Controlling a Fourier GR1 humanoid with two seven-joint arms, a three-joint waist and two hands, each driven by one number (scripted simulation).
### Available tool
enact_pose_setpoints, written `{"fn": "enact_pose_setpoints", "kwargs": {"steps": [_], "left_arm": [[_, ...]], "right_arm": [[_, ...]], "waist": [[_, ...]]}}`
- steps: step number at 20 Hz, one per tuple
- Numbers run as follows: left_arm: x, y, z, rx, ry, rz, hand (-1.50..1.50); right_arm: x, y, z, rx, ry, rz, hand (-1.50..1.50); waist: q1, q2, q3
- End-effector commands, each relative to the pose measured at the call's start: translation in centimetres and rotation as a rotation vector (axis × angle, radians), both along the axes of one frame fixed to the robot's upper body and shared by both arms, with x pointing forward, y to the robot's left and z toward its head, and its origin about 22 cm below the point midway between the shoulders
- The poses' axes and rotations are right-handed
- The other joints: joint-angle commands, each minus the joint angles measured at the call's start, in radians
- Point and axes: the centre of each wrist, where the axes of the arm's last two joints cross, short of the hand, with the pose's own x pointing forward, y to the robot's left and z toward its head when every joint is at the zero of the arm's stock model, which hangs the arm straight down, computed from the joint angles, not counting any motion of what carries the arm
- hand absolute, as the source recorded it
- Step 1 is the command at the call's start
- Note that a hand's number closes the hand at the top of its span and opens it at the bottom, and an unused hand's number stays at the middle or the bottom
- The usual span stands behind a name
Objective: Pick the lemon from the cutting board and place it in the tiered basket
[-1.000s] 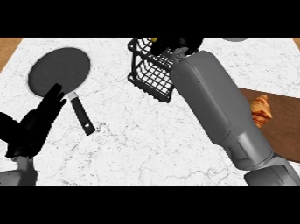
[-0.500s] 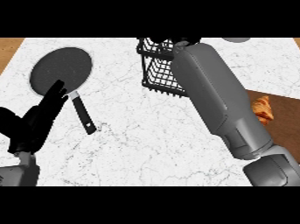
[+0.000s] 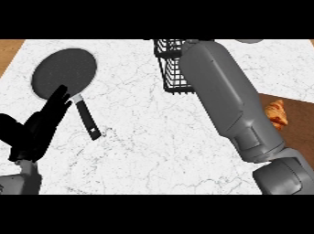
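Reaching over the bench [image 3: 152, 137], our right arm [image 3: 227, 100] stretched to the basket [image 3: 171, 68] at the far edge, and its hand was out of sight past the top of the view, so we could not tell its grasp. We saw no lemon anywhere; we judged it sat in that hidden hand, over the basket. Our left hand [image 3: 34, 130] rested open near the pan [image 3: 63, 73]. On the board [image 3: 305, 123] lay only a croissant [image 3: 276, 114].
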Motion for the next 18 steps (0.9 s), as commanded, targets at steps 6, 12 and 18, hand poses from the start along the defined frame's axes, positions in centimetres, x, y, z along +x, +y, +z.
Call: {"fn": "enact_pose_setpoints", "kwargs": {"steps": [6, 12, 18], "left_arm": [[-0.5, 1.1, -1.0, 0.002, 0.003, 0.012, 0.0], [-0.9, 0.0, 0.2, -0.008, 0.001, 0.037, 0.0], [-1.6, 3.0, -1.5, -0.018, 0.026, 0.073, 0.0]], "right_arm": [[-0.1, -2.8, 2.2, 0.36, -0.167, -0.036, -1.5], [-0.8, -5.8, 3.7, 0.459, -0.273, -0.111, -1.5], [-3.0, -15.0, 4.6, 0.465, -0.308, -0.208, -1.5]], "waist": [[-0.018, 0.004, 0.0], [-0.037, -0.005, 0.0], [-0.062, -0.011, -0.001]]}}
